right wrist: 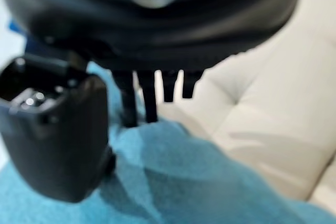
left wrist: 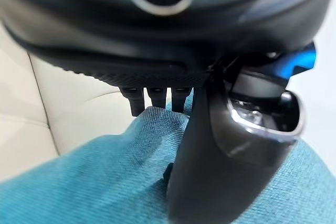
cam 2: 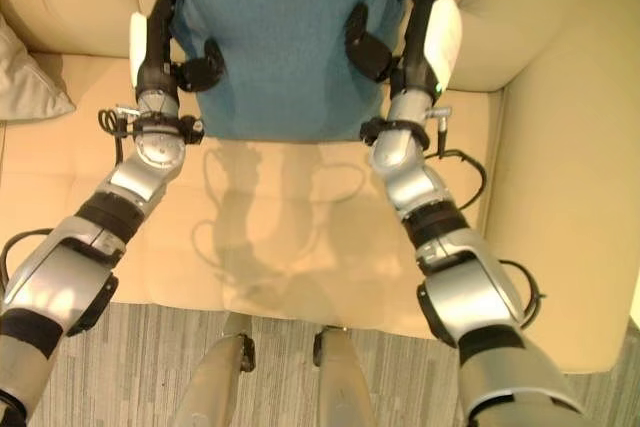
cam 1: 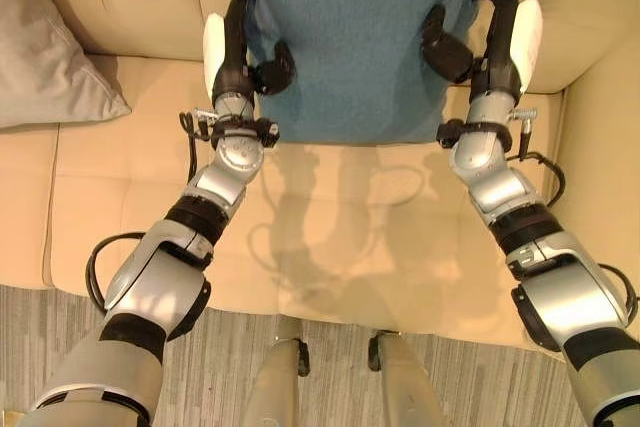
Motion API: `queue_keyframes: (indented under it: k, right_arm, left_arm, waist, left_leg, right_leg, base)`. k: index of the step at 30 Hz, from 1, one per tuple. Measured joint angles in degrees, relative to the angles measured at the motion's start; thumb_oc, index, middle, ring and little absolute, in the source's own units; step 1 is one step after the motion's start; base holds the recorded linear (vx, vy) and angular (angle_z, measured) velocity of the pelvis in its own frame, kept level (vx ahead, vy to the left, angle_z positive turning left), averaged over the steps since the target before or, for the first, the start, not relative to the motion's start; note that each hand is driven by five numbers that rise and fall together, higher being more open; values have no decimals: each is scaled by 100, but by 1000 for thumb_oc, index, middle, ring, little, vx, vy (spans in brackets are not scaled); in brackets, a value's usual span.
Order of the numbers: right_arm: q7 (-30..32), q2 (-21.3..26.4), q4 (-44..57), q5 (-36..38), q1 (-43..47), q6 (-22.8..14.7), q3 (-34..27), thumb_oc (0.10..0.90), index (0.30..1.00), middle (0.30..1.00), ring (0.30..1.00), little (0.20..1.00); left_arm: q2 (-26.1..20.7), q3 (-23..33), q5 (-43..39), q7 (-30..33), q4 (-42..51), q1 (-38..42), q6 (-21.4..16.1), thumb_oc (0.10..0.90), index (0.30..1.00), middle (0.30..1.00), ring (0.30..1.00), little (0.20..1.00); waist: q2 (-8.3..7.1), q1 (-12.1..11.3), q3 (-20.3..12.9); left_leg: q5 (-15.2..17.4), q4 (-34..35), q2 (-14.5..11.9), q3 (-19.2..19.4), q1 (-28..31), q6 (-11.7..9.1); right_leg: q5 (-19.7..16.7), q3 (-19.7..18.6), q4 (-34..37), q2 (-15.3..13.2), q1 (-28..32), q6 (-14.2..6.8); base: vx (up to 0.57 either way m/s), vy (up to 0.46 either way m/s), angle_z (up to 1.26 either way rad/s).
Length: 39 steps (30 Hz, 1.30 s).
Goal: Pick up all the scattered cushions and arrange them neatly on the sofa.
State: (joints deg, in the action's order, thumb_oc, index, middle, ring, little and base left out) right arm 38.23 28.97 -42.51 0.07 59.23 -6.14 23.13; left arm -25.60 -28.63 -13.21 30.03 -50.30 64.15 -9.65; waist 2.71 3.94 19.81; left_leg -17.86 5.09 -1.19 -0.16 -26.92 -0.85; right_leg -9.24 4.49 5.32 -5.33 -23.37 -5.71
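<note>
Teal cushion [cam 1: 350, 37] between opening thumbs and fingers [left wrist: 157, 98] of both hands.

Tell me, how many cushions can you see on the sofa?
2. The teal cushion stands against the sofa backrest, being released at its edges by the left hand and right hand. The grey cushion sits at the left. Others may be out of view.
</note>
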Motion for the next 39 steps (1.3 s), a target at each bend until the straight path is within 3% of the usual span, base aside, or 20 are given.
queue_keyframes:
  k: [5, 11, 16, 21, 23, 25, 28, 30, 32, 35, 37, 39]
  right_arm:
    - [-249, -72, 89, -8, -265, 8, -144, 800, 900, 900, 900, 900]
    - [-576, 160, 981, -17, -996, 7, -628, 800, 900, 900, 900, 900]
    - [-926, 255, 1532, -157, -2324, 7, -1200, 800, 900, 900, 900, 900]
    - [-1565, 218, 2068, -248, -4652, -46, -1705, 800, 900, 900, 900, 900]
    - [-1805, -60, 1786, -519, -5680, -87, -2029, 800, 900, 900, 900, 900]
    - [-1912, -513, 873, -683, -6062, -35, -2198, 800, 900, 900, 900, 900]
    - [-2165, -580, 32, -826, -6190, 158, -1855, 800, 900, 900, 900, 900]
    - [-2164, -648, -258, -955, -6144, 71, -1754, 800, 900, 900, 900, 900]
    - [-2197, -768, -621, -1064, -6197, 72, -1554, 800, 900, 900, 900, 900]
    - [-2191, -773, -645, -1071, -6178, 21, -1456, 800, 900, 900, 900, 900]
    - [-2183, -754, -691, -1070, -6148, -3, -1436, 800, 900, 900, 900, 900]
    - [-2179, -788, -897, -1063, -5982, 4, -1304, 800, 900, 900, 900, 900]
  left_arm:
    - [-215, 203, 0, -113, 195, -177, 6, 800, 900, 900, 900, 900]
    - [-412, 610, -11, -346, 809, -1000, 22, 800, 900, 900, 900, 900]
    - [-343, 1342, -32, -478, 1563, -2808, 43, 800, 900, 900, 900, 900]
    - [304, 2199, -116, -727, 2503, -5426, -23, 800, 900, 900, 900, 900]
    - [858, 2508, -137, -948, 2273, -6716, -45, 800, 900, 900, 900, 900]
    - [1184, 2330, -55, -1216, 1274, -7283, 111, 800, 900, 900, 900, 900]
    - [1191, 1836, 173, -1618, 507, -7550, 505, 800, 900, 900, 900, 900]
    - [1288, 1941, 386, -1697, 284, -7517, 392, 800, 900, 900, 900, 900]
    - [1397, 2037, 473, -1728, -14, -7438, 356, 800, 900, 900, 900, 900]
    - [1436, 2032, 578, -1740, -306, -7237, 339, 800, 900, 900, 900, 900]
    - [1470, 1989, 658, -1719, -559, -6960, 335, 800, 900, 900, 900, 900]
    - [1449, 1992, 663, -1698, -797, -6755, 347, 800, 900, 900, 900, 900]
  waist:
    - [13, -7, 1]
    - [69, -29, 26]
    - [79, -62, 29]
    - [88, -188, 22]
    - [100, -161, -6]
    - [87, -135, -145]
    - [71, -133, -432]
    - [79, -136, -504]
    - [56, -155, -915]
    - [83, -162, -1178]
    - [109, -155, -1195]
    - [-52, -177, -1181]
  left_leg:
    - [324, -1, -316, -20, -6, -423]
    - [378, -1, -285, -20, 83, -386]
    - [423, 0, -235, -23, 600, -370]
    - [659, 1, -234, -25, 1272, -327]
    - [771, 1, -235, -8, 1525, -279]
    - [883, 3, -229, 0, 1839, -278]
    - [959, 21, -247, 51, 2009, -247]
    - [982, 15, -284, 30, 2096, -237]
    - [1012, 30, -331, -22, 2239, -257]
    - [995, -57, -411, -41, 2217, -287]
    - [1058, -292, -498, -81, 1971, -362]
    - [1581, -300, -536, 222, 1874, -724]
  right_leg:
    - [-80, 20, 2, 339, -52, 107]
    - [-123, 15, 2, 320, 36, 161]
    - [-17, 84, 4, 246, 609, 50]
    - [214, 197, 5, 214, 1327, 100]
    - [280, 220, 3, 204, 1572, 71]
    - [348, 216, 3, 193, 1891, 106]
    - [422, 165, 4, 212, 2043, 92]
    - [408, 160, 4, 254, 2139, 111]
    - [467, 172, 5, 316, 2296, 188]
    - [477, 228, 1, 435, 2340, 213]
    - [565, 305, -194, 530, 2237, 355]
    - [623, 329, -417, 451, 1978, 643]
  base:
    - [-23, -4, -12]
    - [-4, -1, 1]
    - [-14, -12, 11]
    - [-7, -22, 10]
    - [-19, -16, 0]
    - [-42, -28, 1]
    - [-17, -84, -7]
    - [-22, -168, 2]
    - [-56, -149, 6]
    - [-162, -122, 8]
    - [-306, -94, 21]
    - [-172, -27, 16]
